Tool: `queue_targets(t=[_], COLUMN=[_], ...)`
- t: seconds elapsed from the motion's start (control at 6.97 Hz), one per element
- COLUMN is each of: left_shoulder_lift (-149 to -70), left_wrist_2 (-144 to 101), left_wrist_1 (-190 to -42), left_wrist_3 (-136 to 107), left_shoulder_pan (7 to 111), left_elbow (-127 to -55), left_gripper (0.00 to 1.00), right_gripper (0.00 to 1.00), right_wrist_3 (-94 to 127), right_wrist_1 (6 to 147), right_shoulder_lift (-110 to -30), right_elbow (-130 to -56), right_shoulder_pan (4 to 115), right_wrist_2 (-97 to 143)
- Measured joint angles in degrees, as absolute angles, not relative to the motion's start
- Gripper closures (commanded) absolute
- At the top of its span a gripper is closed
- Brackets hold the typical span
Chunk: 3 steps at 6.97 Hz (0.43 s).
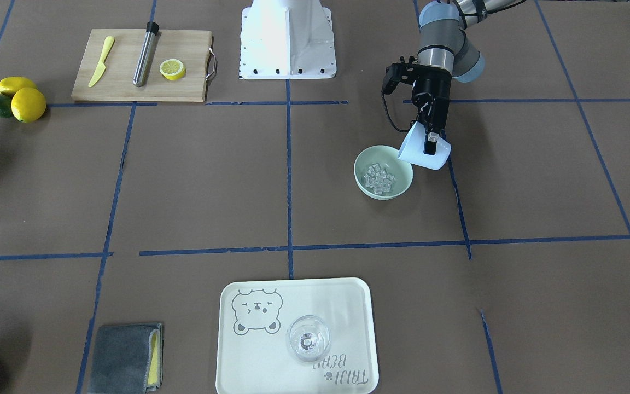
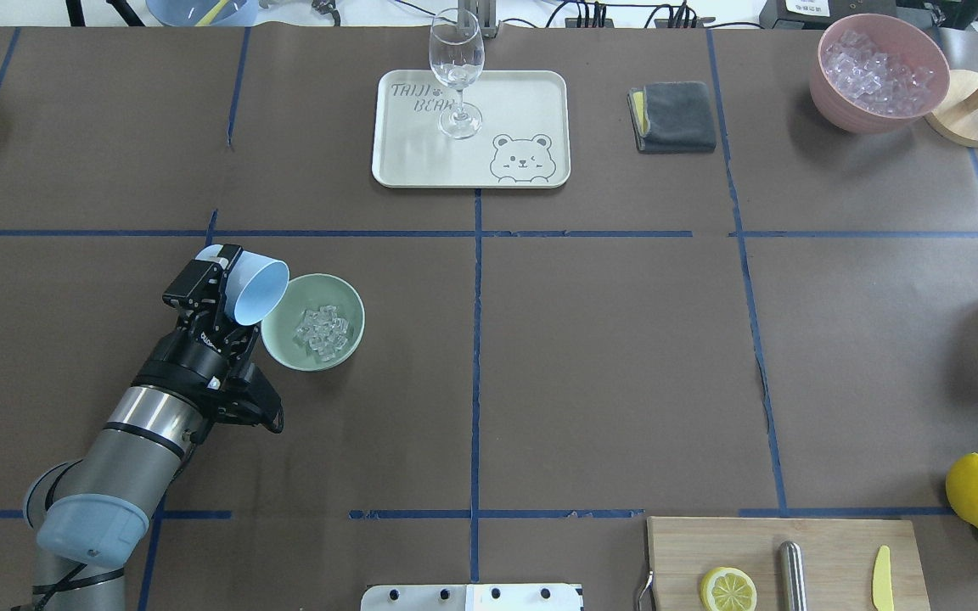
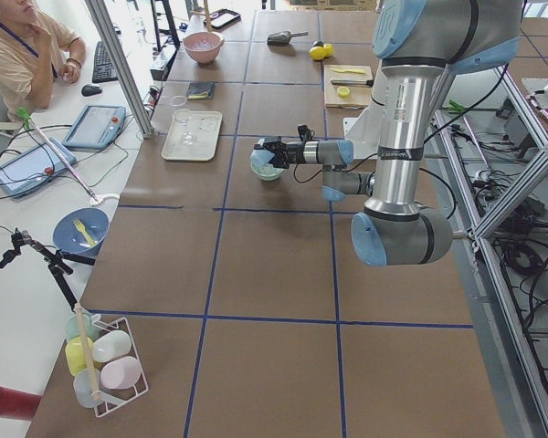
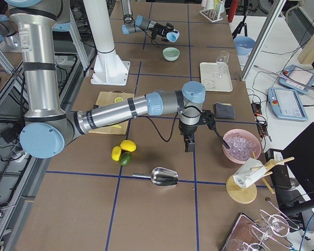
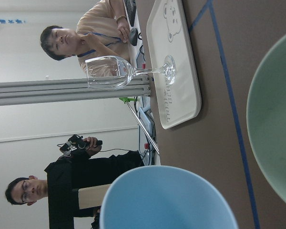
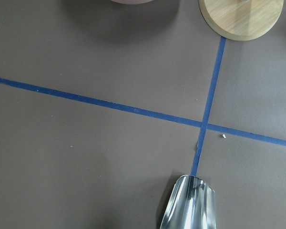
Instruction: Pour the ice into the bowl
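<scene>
Left of centre in the overhead view, the left tool [image 2: 226, 284] grips a light blue cup [image 2: 256, 290], tipped mouth-first over the round mint-green bowl [image 2: 355, 316] on the brown surface [image 2: 608, 356]. The heap of clear ice cubes [image 2: 323, 330] lies inside that bowl. The right tool [image 4: 189, 146] hangs mid-frame in the right side view, and I cannot tell how wide it stands.

Wine glass [image 2: 456, 72] on bear tray [image 2: 404, 144], grey cloth [image 2: 676, 114], lemons [image 2: 977, 490]

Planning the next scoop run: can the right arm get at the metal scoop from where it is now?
Probably yes. The right gripper hangs over the table close to the scoop, which lies alone, nothing between them. Whether the gripper is open I can't tell.
</scene>
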State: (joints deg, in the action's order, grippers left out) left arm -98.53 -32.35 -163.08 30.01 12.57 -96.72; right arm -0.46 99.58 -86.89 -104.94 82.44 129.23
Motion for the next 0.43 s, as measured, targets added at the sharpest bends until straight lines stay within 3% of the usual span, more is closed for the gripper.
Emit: queue_targets(t=[0.43], left_shoulder_lift=[-98.50], left_wrist_2=[-38.87], left_wrist_1=[-173.71], left_wrist_3=[-0.83], left_shoulder_pan=[12.51], left_elbow=[-96.57], left_gripper=[1.00], right_gripper=[0.00], right_wrist_3=[-0.52], right_wrist_1=[99.58], right_shoulder_lift=[-86.85], right_elbow=[-104.87], right_shoulder_pan=[82.44], right_wrist_2=[129.20])
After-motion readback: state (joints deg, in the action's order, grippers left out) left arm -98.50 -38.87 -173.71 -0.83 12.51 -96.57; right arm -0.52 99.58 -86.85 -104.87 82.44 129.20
